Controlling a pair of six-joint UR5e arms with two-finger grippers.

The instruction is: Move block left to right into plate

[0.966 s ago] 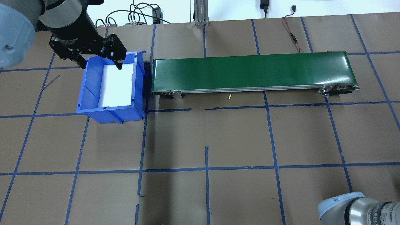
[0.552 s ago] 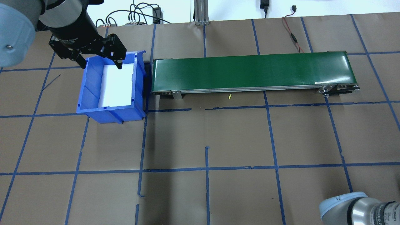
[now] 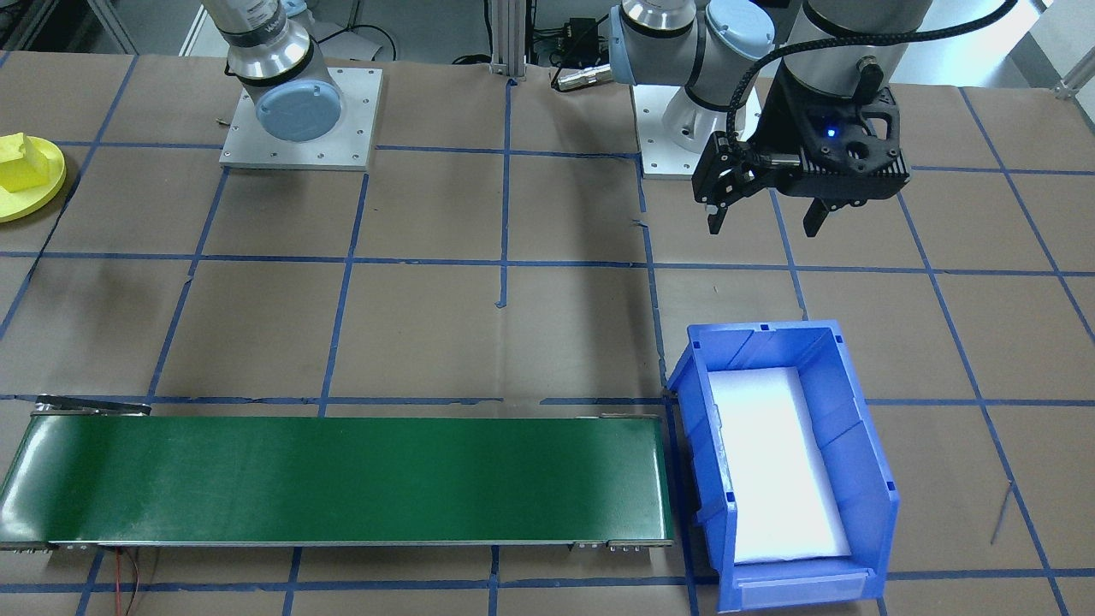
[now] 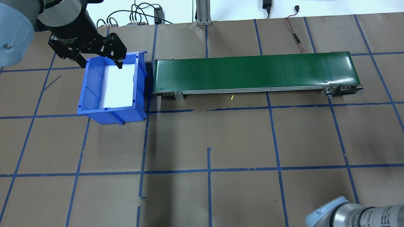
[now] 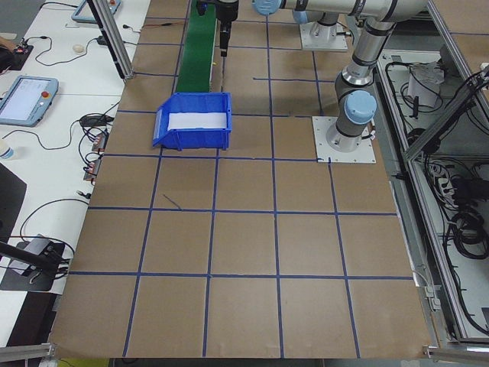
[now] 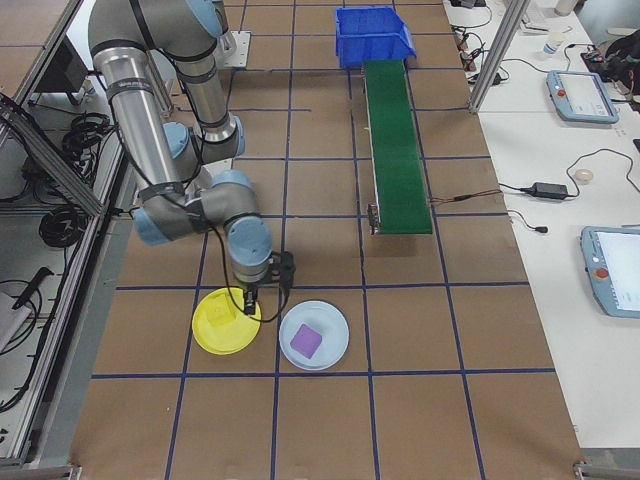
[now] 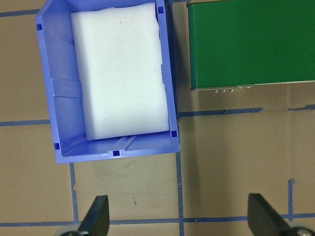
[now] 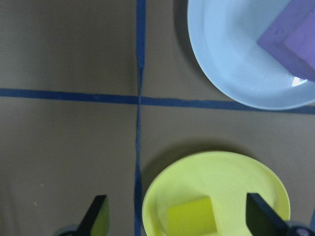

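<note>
Overhead and wrist views. My left gripper (image 4: 99, 61) hangs with its two black fingers spread wide and nothing between them, just off the near end of the blue rectangular plastic bin (image 4: 91, 94); in the left wrist view the fingertips (image 7: 98, 212) frame bare brown table paper (image 7: 221, 162), with the bin at 12 o'clock from them. A white foam slab (image 7: 120, 73) lines the bin floor. The long green conveyor belt (image 4: 252, 72) lies at 3 o'clock of the bin in the overhead view, its near end just beside the bin wall.

Right wrist view. My right gripper (image 8: 177, 219) is likewise spread wide and holds nothing; its fingertips (image 8: 98, 214) stand on either side of the small round bright-yellow plastic plate (image 8: 246, 177). The yellow foam block (image 8: 192, 215) rests inside that plate, toward 6 o'clock of its floor. At 1 o'clock of the yellow plate, near but apart, sits a pale-blue round plate (image 8: 231, 64) carrying a purple foam block (image 8: 293, 37).

Exterior right view. The right arm's gripper hangs over the yellow plate's upper rim, the pale-blue plate at 3 o'clock of it. Blue tape lines (image 4: 208, 189) divide the table into squares.
</note>
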